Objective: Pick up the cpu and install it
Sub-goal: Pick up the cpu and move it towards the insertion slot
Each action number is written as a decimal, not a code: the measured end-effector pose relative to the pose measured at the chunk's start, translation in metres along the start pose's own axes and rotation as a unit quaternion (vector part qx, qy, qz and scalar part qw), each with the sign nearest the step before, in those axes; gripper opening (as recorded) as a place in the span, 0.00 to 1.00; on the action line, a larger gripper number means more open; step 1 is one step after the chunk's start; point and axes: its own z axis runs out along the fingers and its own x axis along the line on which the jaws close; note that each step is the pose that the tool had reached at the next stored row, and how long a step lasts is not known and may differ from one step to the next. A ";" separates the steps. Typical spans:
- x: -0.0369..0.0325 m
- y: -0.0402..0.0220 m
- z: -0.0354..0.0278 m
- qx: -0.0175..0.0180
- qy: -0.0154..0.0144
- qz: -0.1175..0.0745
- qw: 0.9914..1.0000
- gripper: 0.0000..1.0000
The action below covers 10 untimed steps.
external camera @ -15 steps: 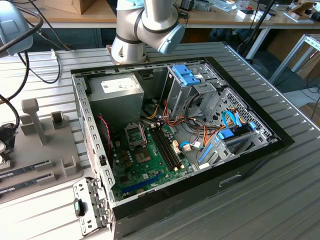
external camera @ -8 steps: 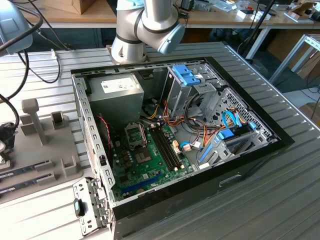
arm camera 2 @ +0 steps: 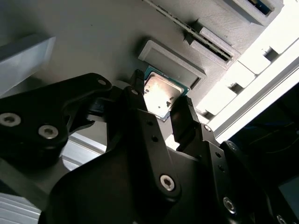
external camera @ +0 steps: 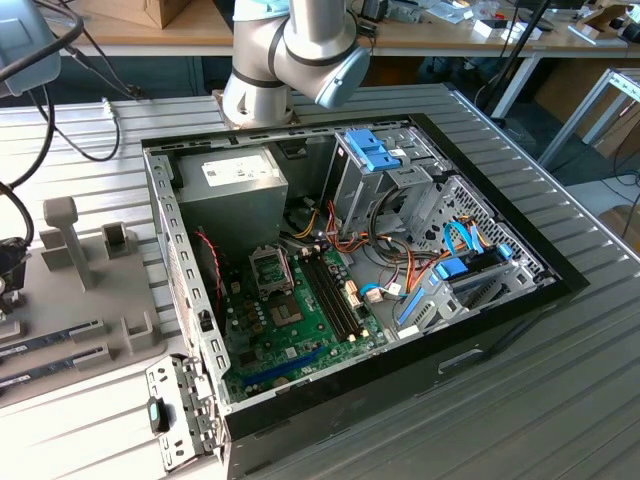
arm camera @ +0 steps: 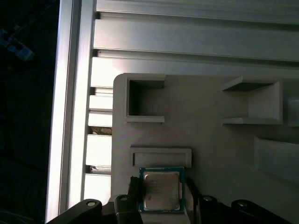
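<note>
Dark hand (arm camera 2: 162,94) pointing down, both fingers (arm camera 2: 183,122) gripping the cpu (arm camera 2: 160,95) edges

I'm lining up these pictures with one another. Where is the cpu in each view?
First wrist view: the silvery square cpu with a green rim lies at the black pincer's tip, right beside a low grey ledge.
Second wrist view: the cpu is at the pincer's tip, next to that ledge.
Exterior view: a pale grey holder plate lies at the exterior view's left.
Shared landmark: the ledge, in both wrist views.
</note>
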 end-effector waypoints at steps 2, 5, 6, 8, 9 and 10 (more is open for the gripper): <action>0.0000 0.0000 -0.0009 0.000 0.000 0.000 1.000 0.47; 0.0000 0.0000 -0.0013 0.000 0.000 0.000 1.000 0.47; 0.0000 0.0000 -0.0013 0.000 0.000 0.000 1.000 0.47; 0.0000 0.0000 -0.0017 0.000 0.000 0.000 1.000 0.47; 0.0000 0.0000 -0.0019 0.000 0.000 0.000 1.000 0.47; 0.0000 0.0000 -0.0022 0.000 0.000 0.000 1.000 0.47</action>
